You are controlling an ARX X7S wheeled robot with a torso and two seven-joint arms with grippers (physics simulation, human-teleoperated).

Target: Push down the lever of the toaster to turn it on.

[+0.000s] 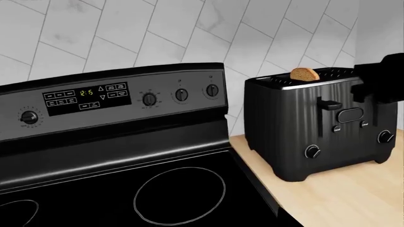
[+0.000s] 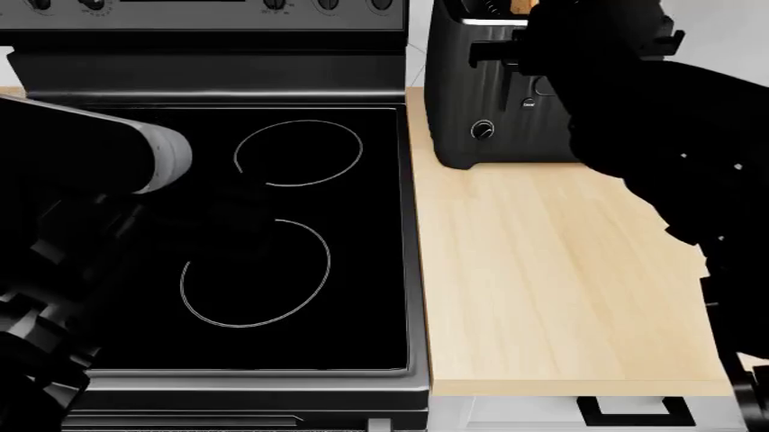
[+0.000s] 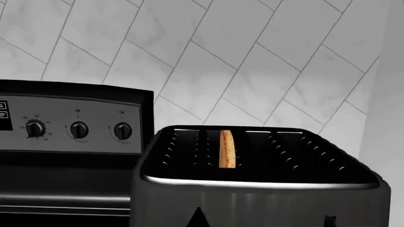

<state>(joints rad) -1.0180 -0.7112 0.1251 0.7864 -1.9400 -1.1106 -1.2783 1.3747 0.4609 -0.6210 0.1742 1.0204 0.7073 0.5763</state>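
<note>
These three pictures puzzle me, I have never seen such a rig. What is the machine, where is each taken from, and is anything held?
They are simulator renders of a two-armed wheeled robot. One camera sits on its head, looking down; one sits near each claw. The black toaster stands on a wooden counter beside a black stove. A slice of bread sticks up from one slot. In the left wrist view, one lever shows on the toaster's front, and the dark right arm reaches in at the toaster. Neither claw's fingers can be made out, so whether anything is held cannot be told.
</note>
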